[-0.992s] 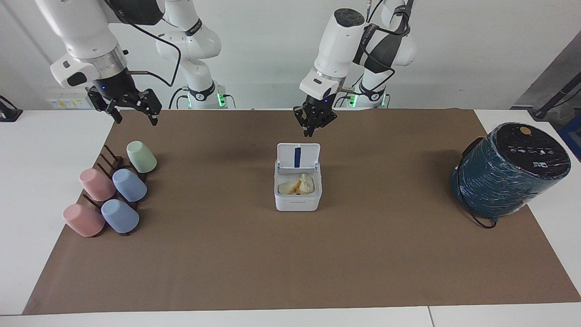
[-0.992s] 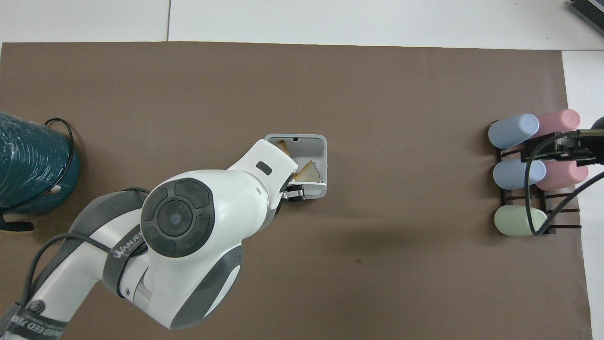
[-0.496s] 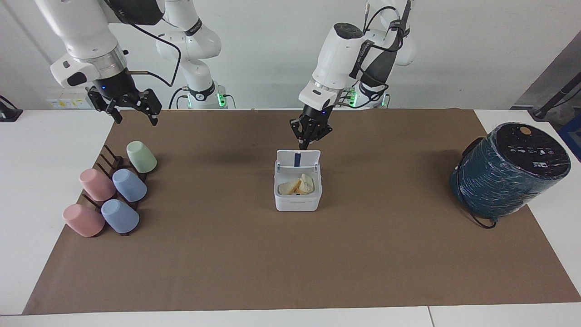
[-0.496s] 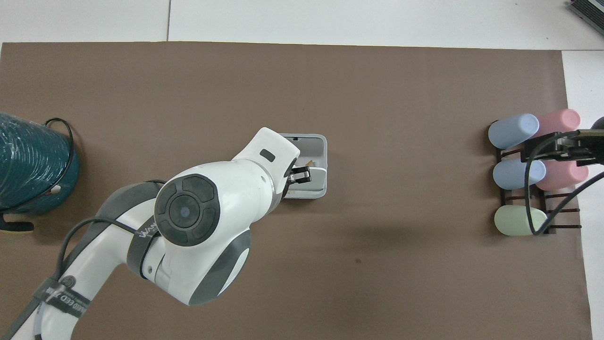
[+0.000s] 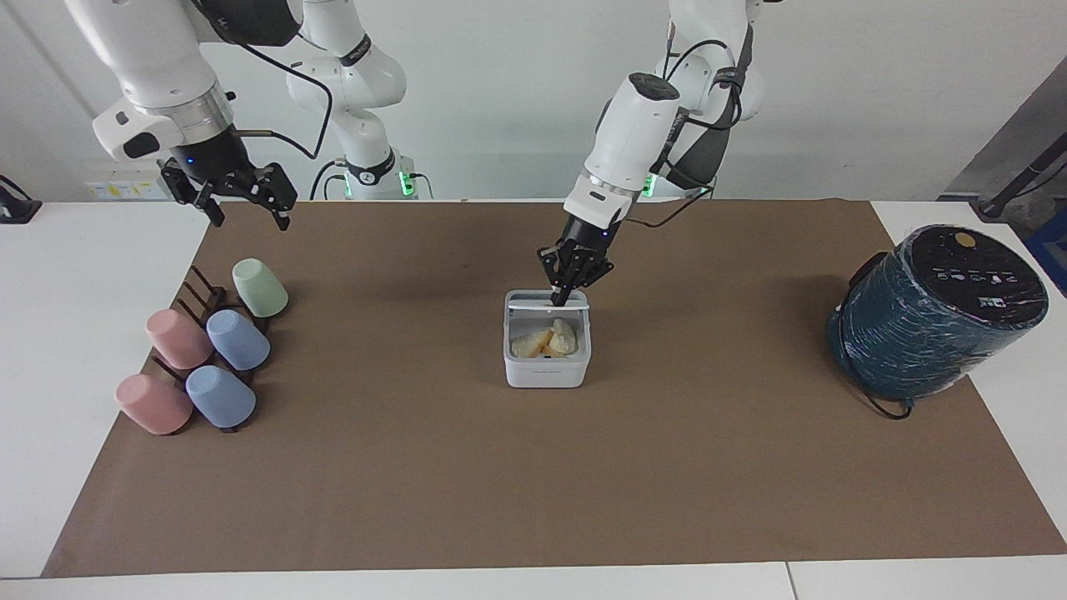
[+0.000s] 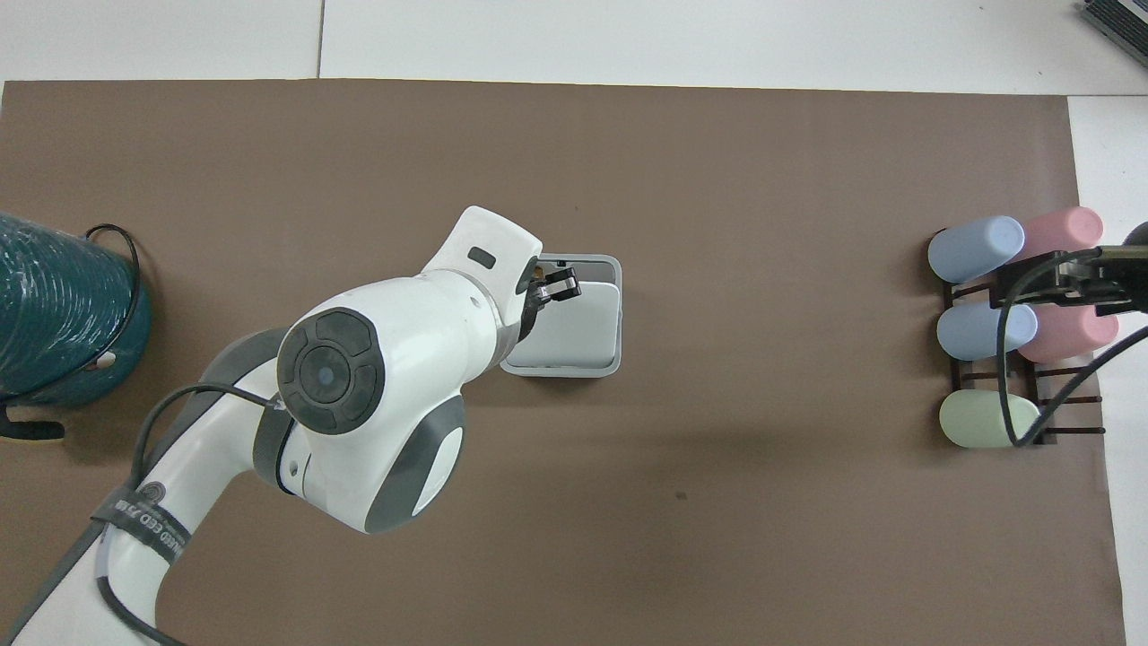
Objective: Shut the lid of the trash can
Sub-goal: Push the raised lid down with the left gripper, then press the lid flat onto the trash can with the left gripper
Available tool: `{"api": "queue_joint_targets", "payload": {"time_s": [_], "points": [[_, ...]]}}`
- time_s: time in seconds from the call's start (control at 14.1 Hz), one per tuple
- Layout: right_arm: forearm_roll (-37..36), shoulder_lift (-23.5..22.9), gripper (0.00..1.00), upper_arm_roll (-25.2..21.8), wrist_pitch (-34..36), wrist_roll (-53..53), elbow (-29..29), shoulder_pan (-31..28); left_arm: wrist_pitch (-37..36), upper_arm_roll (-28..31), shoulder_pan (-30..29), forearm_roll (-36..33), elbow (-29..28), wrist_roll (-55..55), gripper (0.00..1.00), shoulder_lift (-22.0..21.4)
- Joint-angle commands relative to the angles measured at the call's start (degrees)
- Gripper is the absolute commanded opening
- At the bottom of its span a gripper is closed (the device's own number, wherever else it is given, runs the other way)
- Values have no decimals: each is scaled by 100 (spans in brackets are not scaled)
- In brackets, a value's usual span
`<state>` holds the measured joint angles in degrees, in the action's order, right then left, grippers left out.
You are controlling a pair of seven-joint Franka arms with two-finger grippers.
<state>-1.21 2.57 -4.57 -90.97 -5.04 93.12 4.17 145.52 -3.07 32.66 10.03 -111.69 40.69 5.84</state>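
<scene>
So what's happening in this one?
The left gripper is pressing its tips down on the white square hinged lid of the small white plastic trash can at the middle of the brown mat. The lid is tilted most of the way down but not shut: yellowish scraps show inside through the gap. The right gripper waits in the air near the rack of pastel cups.
</scene>
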Motion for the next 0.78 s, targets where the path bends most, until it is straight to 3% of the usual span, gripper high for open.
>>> {"api": "queue_joint_targets", "payload": {"time_s": [0.0,0.43,0.71], "points": [[42,121,100,0,45,126,110,-12,257,-10,-110,131,16,-9,0,127],[42,121,100,0,45,126,110,-12,434,-10,-76,157,-10,-9,0,329],[42,129,100,0,45,126,110,-12,1013,-18,-14,148,7,0,0,848]]}}
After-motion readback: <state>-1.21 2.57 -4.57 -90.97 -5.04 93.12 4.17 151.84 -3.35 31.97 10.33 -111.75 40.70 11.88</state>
